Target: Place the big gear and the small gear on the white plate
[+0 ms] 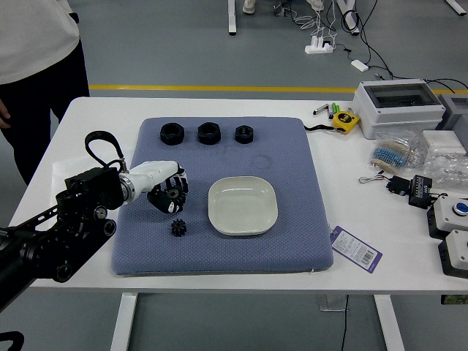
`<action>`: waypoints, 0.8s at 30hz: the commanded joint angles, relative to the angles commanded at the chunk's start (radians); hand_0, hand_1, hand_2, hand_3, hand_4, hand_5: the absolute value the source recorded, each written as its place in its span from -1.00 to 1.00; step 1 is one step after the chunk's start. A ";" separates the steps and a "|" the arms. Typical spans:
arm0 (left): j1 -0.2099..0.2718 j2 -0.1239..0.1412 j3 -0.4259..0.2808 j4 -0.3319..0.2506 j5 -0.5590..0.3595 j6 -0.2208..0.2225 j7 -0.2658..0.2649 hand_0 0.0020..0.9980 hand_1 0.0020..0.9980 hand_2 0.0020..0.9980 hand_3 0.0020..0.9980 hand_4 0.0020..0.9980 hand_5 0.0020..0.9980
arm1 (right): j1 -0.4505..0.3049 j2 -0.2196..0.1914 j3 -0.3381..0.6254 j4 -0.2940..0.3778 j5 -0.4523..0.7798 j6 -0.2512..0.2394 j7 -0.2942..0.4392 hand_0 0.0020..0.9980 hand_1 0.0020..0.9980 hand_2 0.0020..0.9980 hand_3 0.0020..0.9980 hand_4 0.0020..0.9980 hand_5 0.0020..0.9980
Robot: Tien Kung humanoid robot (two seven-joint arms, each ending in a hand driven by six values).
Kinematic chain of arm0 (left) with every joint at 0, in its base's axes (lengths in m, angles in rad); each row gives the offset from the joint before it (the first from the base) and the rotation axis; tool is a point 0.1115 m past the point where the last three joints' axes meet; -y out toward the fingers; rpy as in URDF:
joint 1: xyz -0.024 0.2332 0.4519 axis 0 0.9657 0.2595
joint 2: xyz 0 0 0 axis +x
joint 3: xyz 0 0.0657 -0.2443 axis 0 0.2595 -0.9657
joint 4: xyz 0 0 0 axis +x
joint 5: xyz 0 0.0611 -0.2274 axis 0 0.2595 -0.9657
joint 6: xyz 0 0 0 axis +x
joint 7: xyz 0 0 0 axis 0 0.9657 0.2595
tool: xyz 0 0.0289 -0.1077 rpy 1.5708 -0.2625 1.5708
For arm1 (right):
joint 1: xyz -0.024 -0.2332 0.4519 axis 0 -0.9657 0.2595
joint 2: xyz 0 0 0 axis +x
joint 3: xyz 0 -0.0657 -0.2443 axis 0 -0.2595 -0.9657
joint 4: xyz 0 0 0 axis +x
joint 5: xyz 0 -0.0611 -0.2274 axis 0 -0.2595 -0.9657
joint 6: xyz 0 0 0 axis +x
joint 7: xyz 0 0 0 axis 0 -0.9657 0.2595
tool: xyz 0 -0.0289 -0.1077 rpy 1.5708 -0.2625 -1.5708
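My left hand [174, 191] is over the left part of the blue mat, its fingers and thumb closed around the big black gear [172, 194], which they partly cover. Whether the gear is off the mat cannot be told. Just below the fingertips the small black gear [178, 227] lies on the mat, apart from the hand. The white plate [243, 207] stands to the right of both gears with nothing on it. My right arm is out of view.
Three black nuts [209, 133] line the back of the blue mat [292, 248]. A tag [356, 248] lies off its right edge. Farther right are a tape measure [345, 121], a grey-white box [398, 107], bagged parts and switch boxes. A person stands at the far left, hands off the table.
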 joint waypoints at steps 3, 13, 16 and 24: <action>-0.002 0.001 -0.003 -0.001 0.000 -0.002 0.001 -0.46 -0.29 -0.20 -0.13 -0.04 -1.00 | 0.002 0.000 -0.001 0.000 0.003 0.000 0.001 0.30 0.31 0.47 0.17 0.70 0.37; -0.014 0.013 -0.026 -0.054 0.011 -0.012 0.007 -0.46 -0.30 -0.22 -0.13 -0.03 -1.00 | 0.005 -0.001 0.001 0.000 -0.002 0.002 -0.002 0.30 0.31 0.47 0.17 0.70 0.37; -0.021 0.016 -0.035 -0.077 0.011 -0.013 0.008 -0.47 -0.31 -0.22 -0.14 -0.05 -1.00 | 0.005 -0.001 0.002 0.000 -0.003 0.003 -0.002 0.30 0.31 0.46 0.17 0.70 0.37; -0.046 0.013 -0.036 -0.157 0.009 -0.013 0.011 -0.46 -0.32 -0.22 -0.15 -0.03 -1.00 | 0.006 -0.002 0.003 0.000 -0.006 0.002 -0.003 0.30 0.31 0.47 0.17 0.70 0.37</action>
